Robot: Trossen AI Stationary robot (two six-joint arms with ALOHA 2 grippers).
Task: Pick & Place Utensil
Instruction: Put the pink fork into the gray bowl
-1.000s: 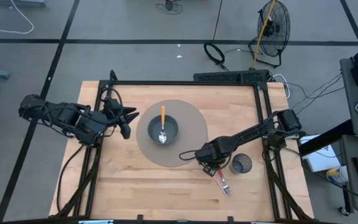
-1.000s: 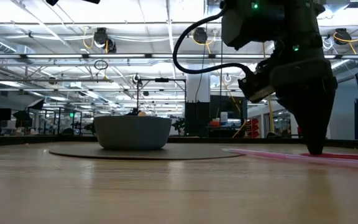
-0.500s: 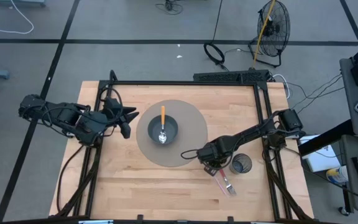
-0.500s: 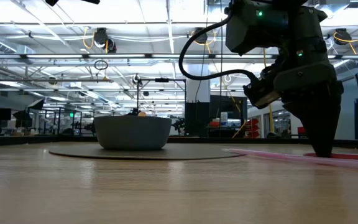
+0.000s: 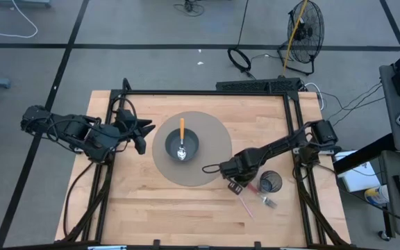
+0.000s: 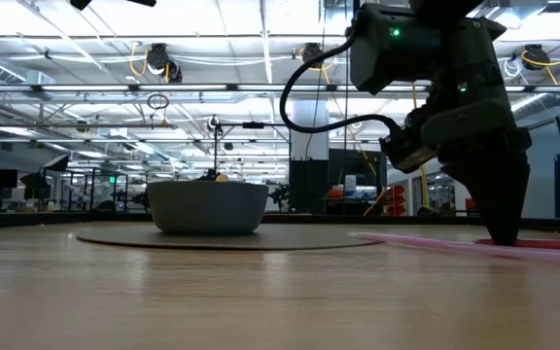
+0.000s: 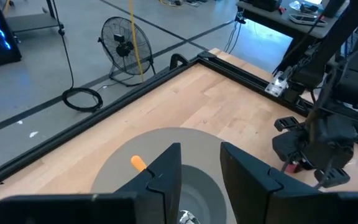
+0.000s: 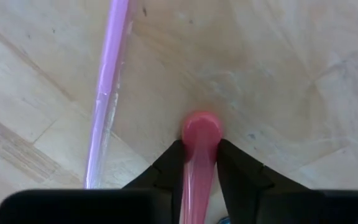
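Now the right gripper (image 8: 199, 163) is pinched on the pink fork's (image 8: 200, 149) handle, low against the table (image 8: 278, 74).

High view straight down over whole table (image 5: 186, 201). Low view level at tabletop, facing room. Right wrist view very close, pink handle (image 8: 199, 155) between fingers (image 8: 241, 177). Bowl (image 6: 207, 206) shared by high, low views.
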